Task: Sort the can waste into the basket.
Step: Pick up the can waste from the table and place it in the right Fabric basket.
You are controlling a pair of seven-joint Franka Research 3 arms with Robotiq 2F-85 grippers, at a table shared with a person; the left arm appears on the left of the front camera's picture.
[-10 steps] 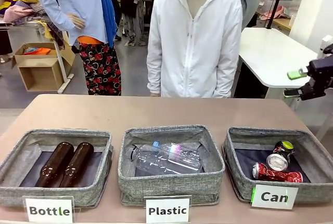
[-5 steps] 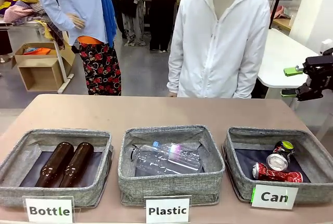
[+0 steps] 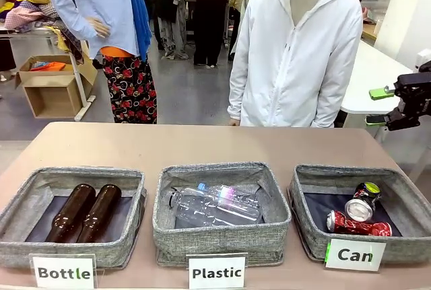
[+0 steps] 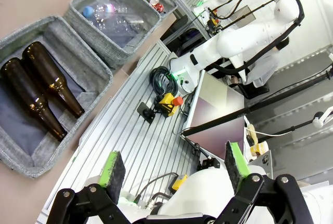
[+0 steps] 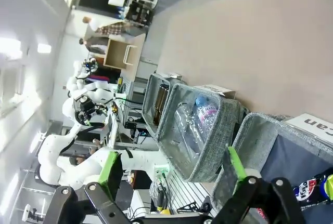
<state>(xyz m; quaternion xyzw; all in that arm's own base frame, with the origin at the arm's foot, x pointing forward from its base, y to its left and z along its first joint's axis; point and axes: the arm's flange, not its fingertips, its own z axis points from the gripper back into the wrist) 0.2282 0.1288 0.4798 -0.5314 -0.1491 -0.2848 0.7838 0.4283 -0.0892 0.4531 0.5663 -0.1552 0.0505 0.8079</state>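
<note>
Woven grey fabric, soft-sided and dark-lined, makes up the basket (image 3: 313, 199) at the right end of the table (image 3: 202, 145), with a white card reading "Can" propped at its front. Inside lie both pieces of can waste: the red can (image 3: 357, 225), dented, on its side with a silver end showing, and the black can (image 3: 363, 200) with bright print just behind it, the two seemingly touching, though it is hard to be sure from here. Smooth brown glass bottles (image 3: 84, 212) fill the "Bottle" basket and crumpled clear plastic bottles (image 3: 214, 204) the middle one.

Off past the table's right edge, the right gripper (image 3: 382, 106) hangs in the air with its green-padded fingers spread wide, holding nothing. The left gripper (image 4: 174, 166) is likewise splayed and empty, over the aluminium frame beside the table.

A person in a white zipped jacket (image 3: 296, 54) stands at the far side.
</note>
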